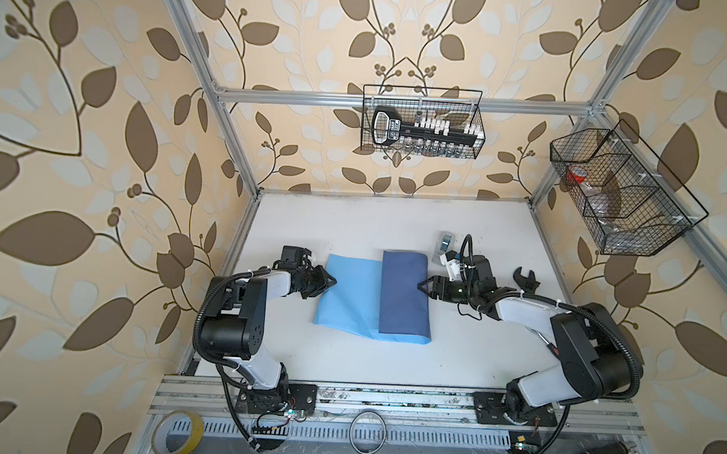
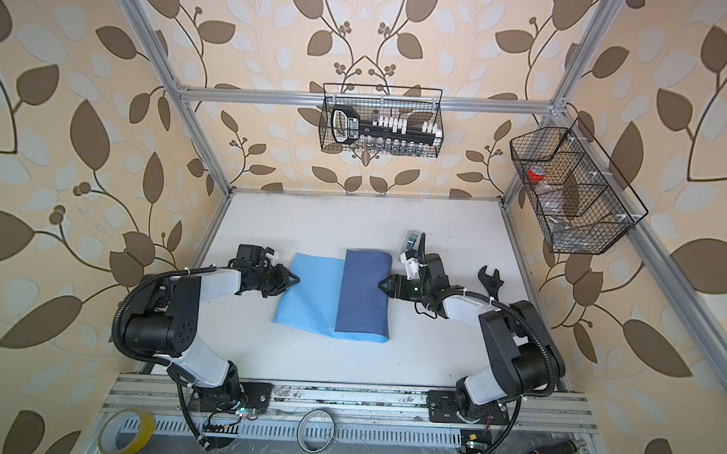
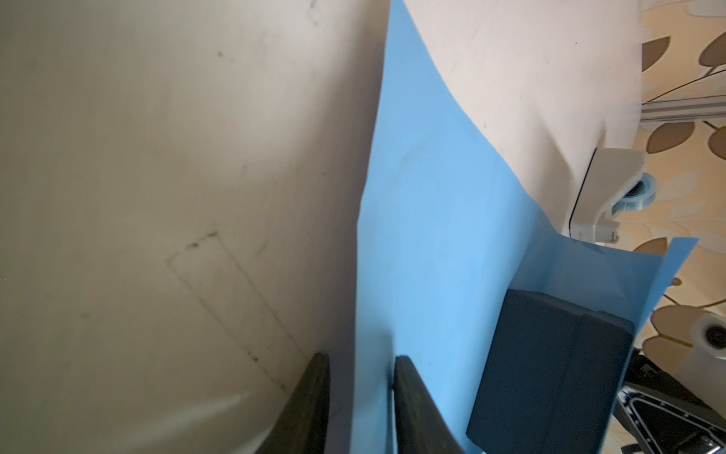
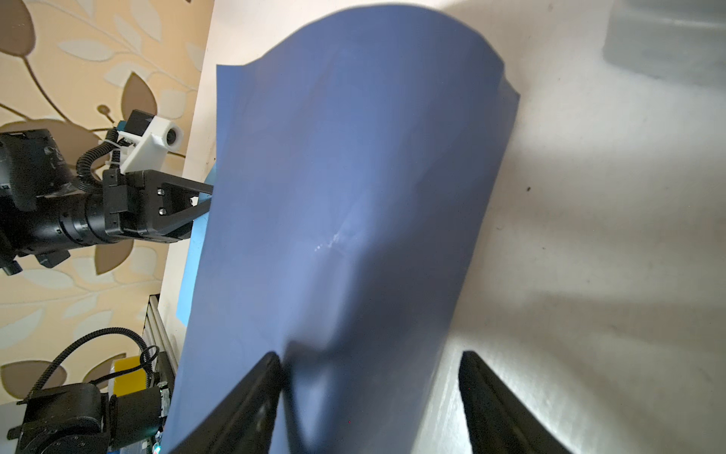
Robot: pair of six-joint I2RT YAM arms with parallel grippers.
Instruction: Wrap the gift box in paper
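Observation:
The paper [image 1: 351, 302] lies mid-table in both top views, light blue side up on the left. Its darker slate flap [image 1: 405, 296] is folded over from the right and hides the gift box in both top views. The left wrist view shows the dark gift box [image 3: 550, 373] lying on the paper under that flap. My left gripper [image 1: 333, 282] sits at the paper's left edge. Its jaws [image 3: 361, 357] stand a narrow gap apart, with the paper's edge between them. My right gripper [image 1: 421, 286] is wide open at the flap's rounded right fold [image 4: 369, 353].
A small grey tape dispenser [image 1: 444, 245] stands behind the right gripper, and a black wrench [image 1: 526, 279] lies at the table's right. Two wire baskets [image 1: 423, 122] hang on the walls. A yellow tape roll [image 1: 178, 433], a ring [image 1: 368, 430] and a screwdriver [image 1: 603, 452] lie by the front rail.

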